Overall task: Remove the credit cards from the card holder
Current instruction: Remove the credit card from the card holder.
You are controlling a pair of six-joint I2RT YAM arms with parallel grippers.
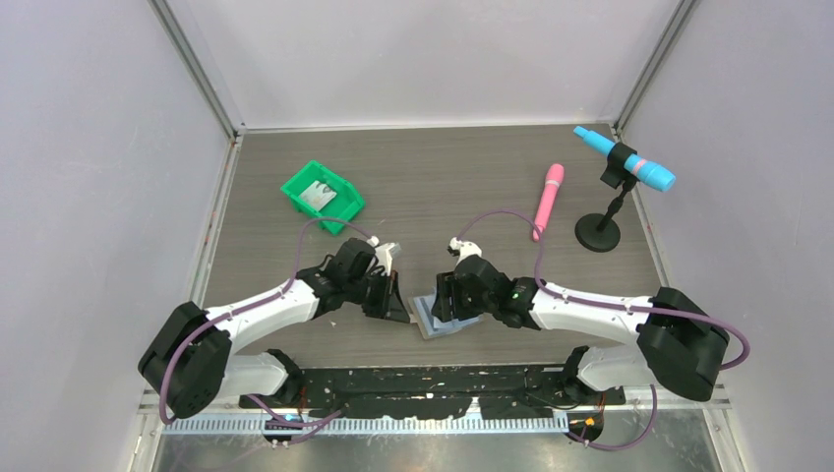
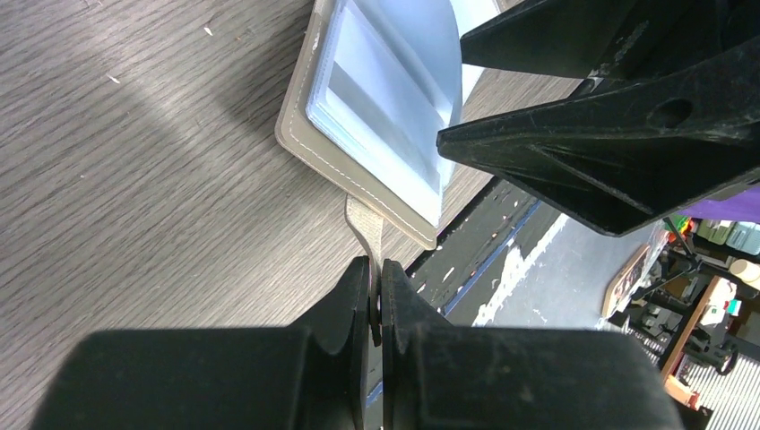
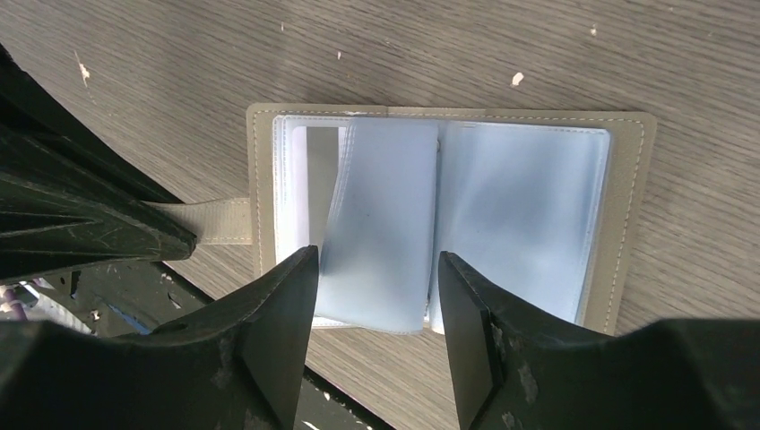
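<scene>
Left claw point(image 2: 376, 300) pinches tab point(image 2: 366, 224) of card holder point(image 2: 358, 166); bin point(image 1: 293, 187), microphone point(image 1: 625, 159) apart.

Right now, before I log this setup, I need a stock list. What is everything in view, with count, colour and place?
card holder: one, pale blue sleeves in a greyish cover, lying open at the table's near edge
credit card: one, pale grey, in the bin; whether any sit in the sleeves cannot be told
bin: one, green, far left
pink stick: one, lying flat, far right
microphone-shaped prop: one, light blue with a pink band, on the stand
stand: one, black, far right
table: one, brown wood grain
left gripper: one, black, shut on the card holder's tab
right gripper: one, black, open, jaws either side of a raised sleeve
</scene>
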